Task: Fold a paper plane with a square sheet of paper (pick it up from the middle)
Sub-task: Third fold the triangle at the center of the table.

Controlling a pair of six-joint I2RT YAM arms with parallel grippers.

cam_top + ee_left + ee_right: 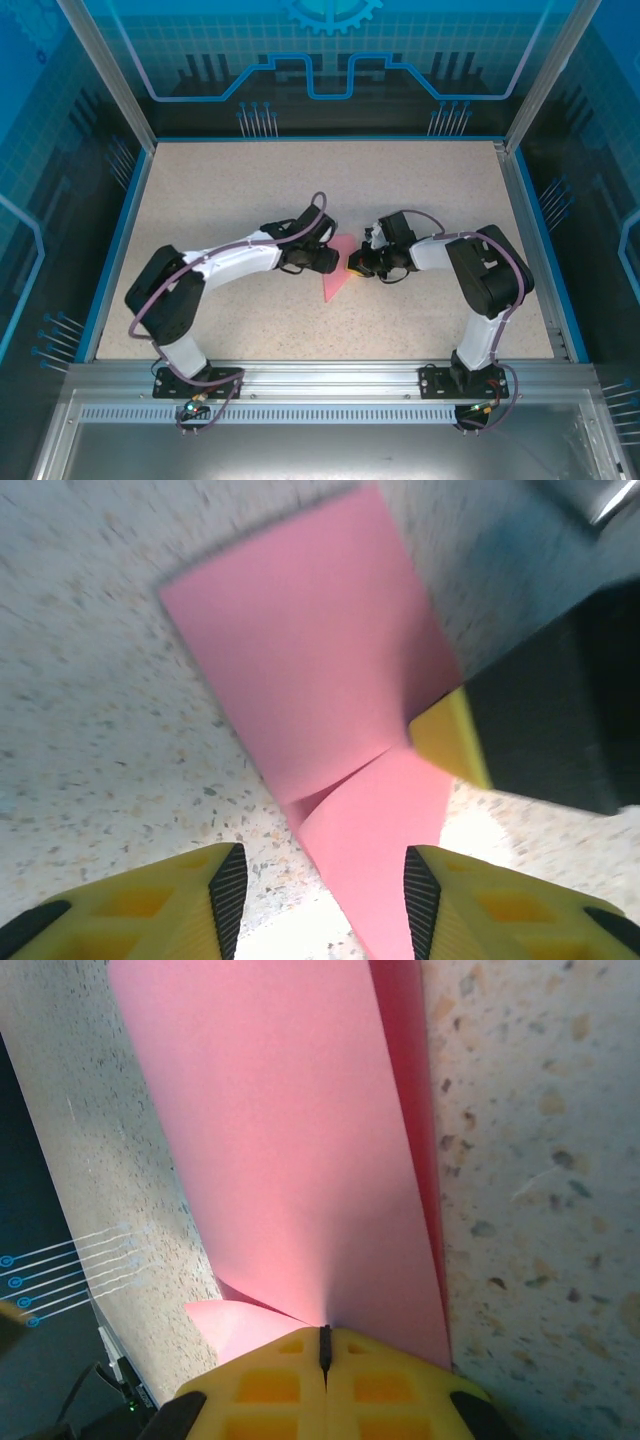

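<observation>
the pink sheet of paper (337,278), creased to a narrow point, is lying flat near the middle of the desk (220,180), between the two hands. the right hand (325,1348) is pinching its edge, jaws pressed together. the left hand (320,885) is standing partly open, its pads above the paper. bare desk is stretching away on every side to the blue rim (120,240).

Folded pink paper (337,270), narrow, pointed
</observation>
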